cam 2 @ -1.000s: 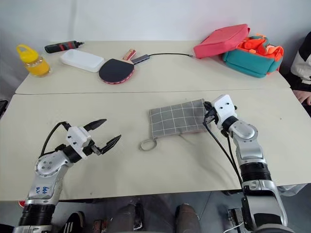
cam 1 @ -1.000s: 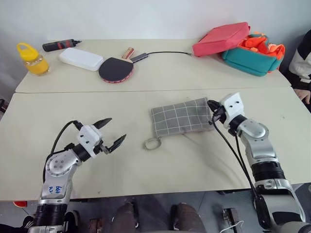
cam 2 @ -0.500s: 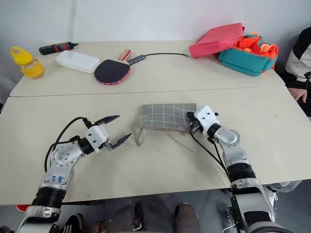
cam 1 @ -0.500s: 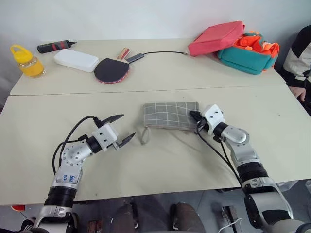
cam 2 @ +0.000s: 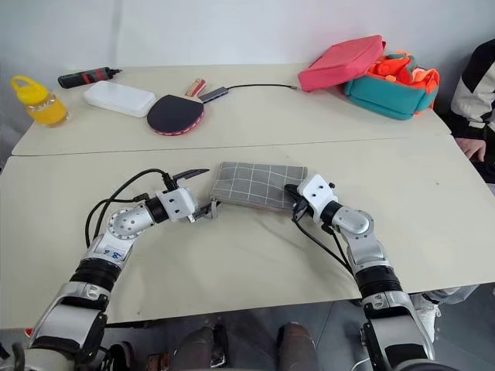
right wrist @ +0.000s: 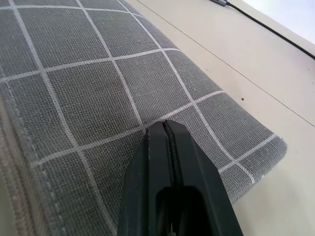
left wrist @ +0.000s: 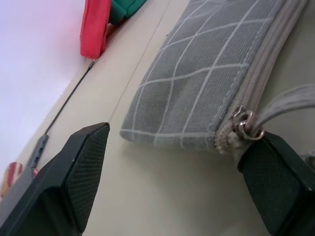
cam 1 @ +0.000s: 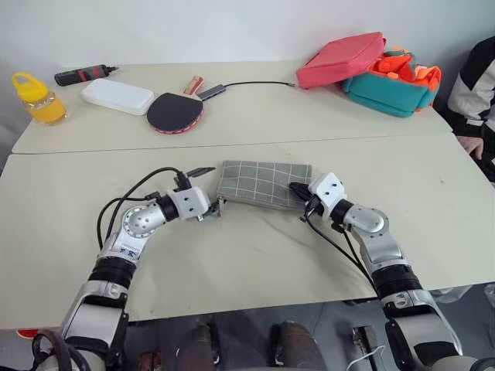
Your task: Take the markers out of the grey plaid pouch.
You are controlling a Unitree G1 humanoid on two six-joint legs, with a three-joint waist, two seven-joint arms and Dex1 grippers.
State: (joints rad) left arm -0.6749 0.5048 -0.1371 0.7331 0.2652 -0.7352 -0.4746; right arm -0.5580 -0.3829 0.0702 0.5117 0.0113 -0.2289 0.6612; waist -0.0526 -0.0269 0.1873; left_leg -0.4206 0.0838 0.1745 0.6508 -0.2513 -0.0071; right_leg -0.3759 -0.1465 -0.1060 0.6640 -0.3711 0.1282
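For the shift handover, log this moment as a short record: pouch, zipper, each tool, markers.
pouch: grey plaid pouch lies flat on the near table, between the two tools
zipper: looks shut along the edge seen in the left wrist view; pull at the left-tool end, by the ring loop
left tool: open, fingers either side of the pouch's zipper end
right tool: shut, tips on the pouch's other end; whether it pinches fabric is unclear
markers: none out
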